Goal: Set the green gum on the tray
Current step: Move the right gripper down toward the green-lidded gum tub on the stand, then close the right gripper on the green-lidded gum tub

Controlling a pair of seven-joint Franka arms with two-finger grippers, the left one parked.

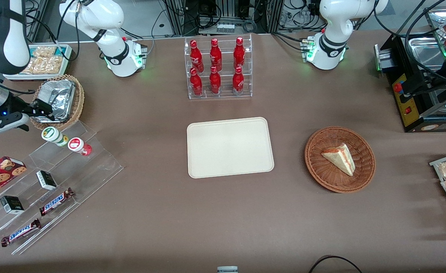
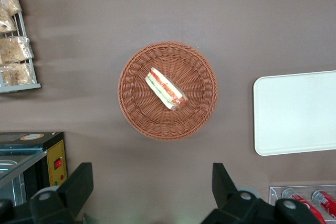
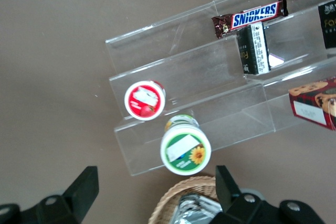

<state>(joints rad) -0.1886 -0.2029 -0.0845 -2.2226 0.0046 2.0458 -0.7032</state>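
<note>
Hovering over a round wicker basket (image 1: 57, 101) of foil packets at the working arm's end of the counter (image 1: 223, 212), the tool (image 1: 42, 108) hangs with its two fingers spread apart and nothing between them. Just below and slightly nearer the front camera than the tool, the green gum (image 1: 54, 136) stands upright on the top step of a clear acrylic display stand (image 1: 55, 182), untouched; the wrist camera shows its white lid (image 3: 186, 149) with a green ring and a small flower mark. A red-and-white bottle (image 1: 79, 146) stands beside it on the next step, seemingly just apart from it, though the angle makes that hard to confirm. Lower steps of the stand carry Snickers bars (image 1: 57, 201) and small dark boxes (image 1: 46, 179). The tray (image 1: 229, 147), cream and bare, lies flat mid-counter, well apart from the tool toward the parked arm's end.
</note>
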